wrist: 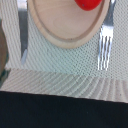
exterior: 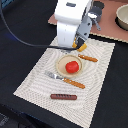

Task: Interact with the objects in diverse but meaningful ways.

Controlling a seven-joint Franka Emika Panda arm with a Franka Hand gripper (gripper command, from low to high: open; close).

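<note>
A red tomato (exterior: pixel 72 66) lies on the round tan plate (exterior: pixel 62 63) in the middle of the striped placemat (exterior: pixel 35 82). In the wrist view the tomato (wrist: pixel 89 4) shows only as a red edge over the plate (wrist: pixel 60 27). A brown sausage (exterior: pixel 63 96) rests on the mat's near part. My gripper (exterior: pixel 80 44) hangs just beyond the plate's far rim, with its yellow-orange fingertips above the mat. Its fingers are not clear in the wrist view. No bottle is in view.
An orange-handled fork (exterior: pixel 67 80) (wrist: pixel 104 47) and knife (exterior: pixel 88 58) (wrist: pixel 22 35) flank the plate. A grey pot (exterior: pixel 122 16) stands on a tan board (exterior: pixel 107 25) at the exterior view's upper right. Black tabletop surrounds the mat.
</note>
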